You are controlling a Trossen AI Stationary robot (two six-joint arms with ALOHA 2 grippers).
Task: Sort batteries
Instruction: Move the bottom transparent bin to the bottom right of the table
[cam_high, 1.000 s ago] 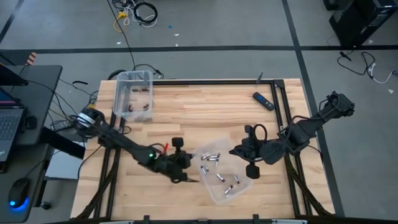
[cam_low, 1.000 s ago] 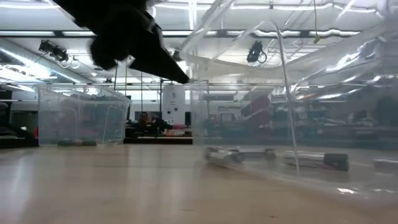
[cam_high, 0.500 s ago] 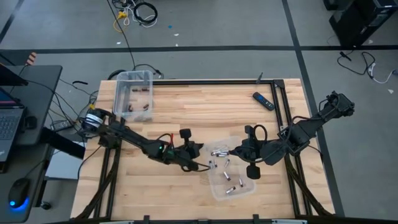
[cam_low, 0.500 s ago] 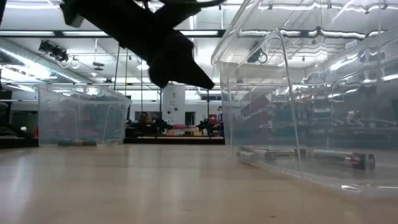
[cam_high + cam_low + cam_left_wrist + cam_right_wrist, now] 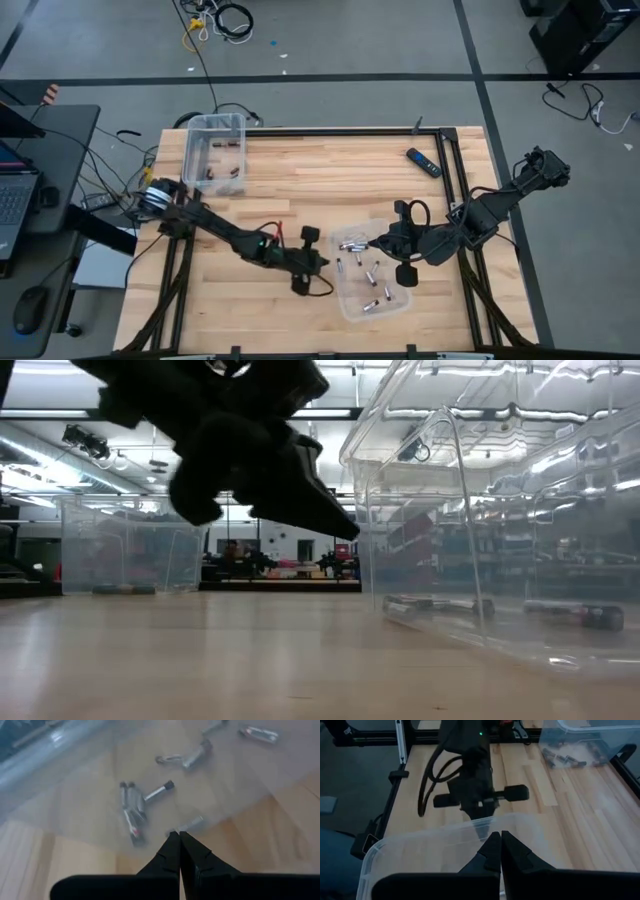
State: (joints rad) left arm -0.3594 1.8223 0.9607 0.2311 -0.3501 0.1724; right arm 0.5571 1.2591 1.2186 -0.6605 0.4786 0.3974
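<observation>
Wooden worktop (image 5: 300, 180) on a black frame, seen from above. Near the front centre sits a clear plastic bin (image 5: 395, 302), and most of the batteries (image 5: 362, 270) lie loose inside it, small silvery cylinders scattered across its floor; from the left wrist view several show through the bin's wall (image 5: 136, 810), some paired side by side, others angled apart. The left hand (image 5: 322, 265) reaches in from the left side of the worktop, its arm stretched low across the wood, fingertips pressed together with nothing between them, tip just beside the bin's left wall and pointing at it; whether it touches the plastic I cannot tell. The right hand (image 5: 374, 243) comes from the right, also pinched shut and holding nothing, its tip well above the far part of the bin; the right wrist view shows the closed fingers (image 5: 497, 852) over the rim of the bin (image 5: 430, 842) with the left arm facing it beyond. A second clear bin (image 5: 214, 152) stands at the far left corner of the worktop with a few dark batteries in it (image 5: 224, 172). A black-and-blue remote-like bar (image 5: 423, 162) lies at the far right, well apart from both bins. From table height, the left hand (image 5: 345, 532) hangs above the wood just left of the near bin (image 5: 470, 510).
</observation>
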